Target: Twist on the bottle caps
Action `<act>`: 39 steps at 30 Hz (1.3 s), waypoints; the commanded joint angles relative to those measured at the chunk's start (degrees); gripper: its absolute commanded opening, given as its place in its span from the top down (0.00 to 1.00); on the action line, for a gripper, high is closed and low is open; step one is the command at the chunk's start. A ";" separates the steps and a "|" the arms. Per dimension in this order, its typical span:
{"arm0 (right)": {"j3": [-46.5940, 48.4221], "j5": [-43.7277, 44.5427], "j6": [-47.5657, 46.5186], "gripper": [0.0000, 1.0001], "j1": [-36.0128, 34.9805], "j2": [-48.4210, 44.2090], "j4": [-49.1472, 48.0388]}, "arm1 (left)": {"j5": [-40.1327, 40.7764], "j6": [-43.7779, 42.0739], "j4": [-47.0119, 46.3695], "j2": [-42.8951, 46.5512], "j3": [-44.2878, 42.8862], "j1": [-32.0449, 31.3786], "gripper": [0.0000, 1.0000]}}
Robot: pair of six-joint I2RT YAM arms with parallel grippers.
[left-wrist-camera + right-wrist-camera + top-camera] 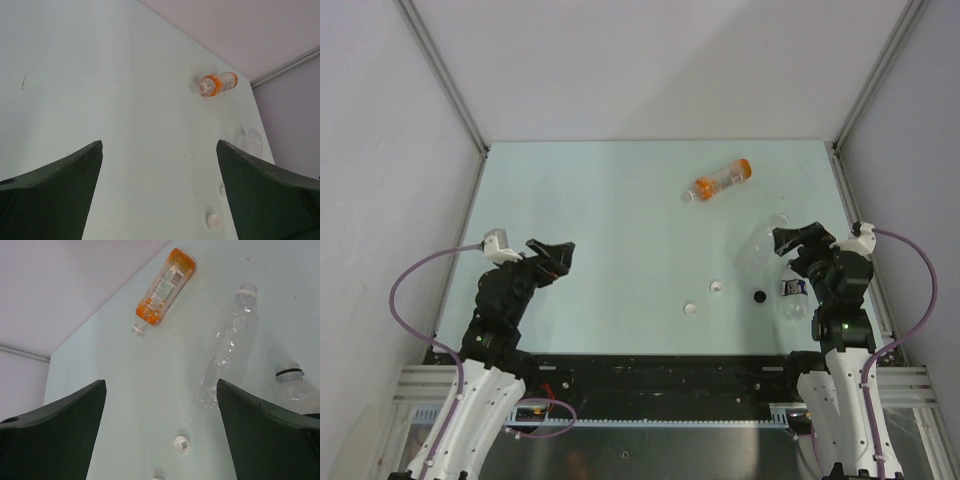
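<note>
Currently I see my left gripper [159,145] and right gripper [161,382] spread wide, holding nothing. The orange bottle [720,181] lies at one o'clock, the clear bottle [760,250] and Pepsi bottle [792,295] at three, and the white caps [717,287] and black cap [759,296] lie loose at five.

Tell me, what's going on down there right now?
Both jaws open, empty. Uncapped: orange bottle, clear bottle, blue-label bottle. Loose on table: white caps, black cap. Nothing blocking.
</note>
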State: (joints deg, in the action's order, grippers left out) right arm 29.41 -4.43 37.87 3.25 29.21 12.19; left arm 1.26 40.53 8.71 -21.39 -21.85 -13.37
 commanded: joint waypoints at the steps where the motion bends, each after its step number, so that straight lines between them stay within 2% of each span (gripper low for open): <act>1: 1.27 -5.19 -1.79 0.03 0.27 -0.44 -1.42 | -1.78 -0.27 -1.04 -3.05 -0.62 -0.17 0.01; 6: 1.77 -11.77 -2.81 0.01 0.27 3.12 -2.71 | -3.17 0.49 -1.17 -12.03 -3.59 -3.22 0.00; 11: 1.79 -13.84 -1.69 0.01 0.48 7.30 -3.52 | 5.31 -0.91 -1.14 -26.31 -10.51 -18.43 0.01; 17: 1.79 -12.34 -1.53 0.01 0.53 7.18 -2.53 | 3.94 -3.22 -1.18 -47.16 -21.80 -32.77 0.01; 20: 1.79 -9.85 -1.83 0.00 0.58 5.13 -1.39 | 3.30 -3.60 -1.07 -56.31 -27.69 -38.01 0.02; 27: 1.79 -5.11 -2.66 0.01 0.62 1.54 0.83 | -2.92 -5.23 -1.02 -70.07 -36.94 -43.49 0.14; 35: 1.81 -3.50 -2.67 0.01 0.71 2.27 1.41 | -6.45 -4.67 -0.98 -78.02 -38.54 -45.49 0.24; 39: 1.84 -4.38 -2.56 0.01 0.75 3.62 1.19 | -6.96 -4.36 -0.96 -81.10 -39.53 -45.75 0.35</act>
State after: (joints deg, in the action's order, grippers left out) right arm 29.41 -9.26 35.97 3.73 31.90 13.50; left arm -3.75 36.93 8.03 -100.40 -58.37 -58.54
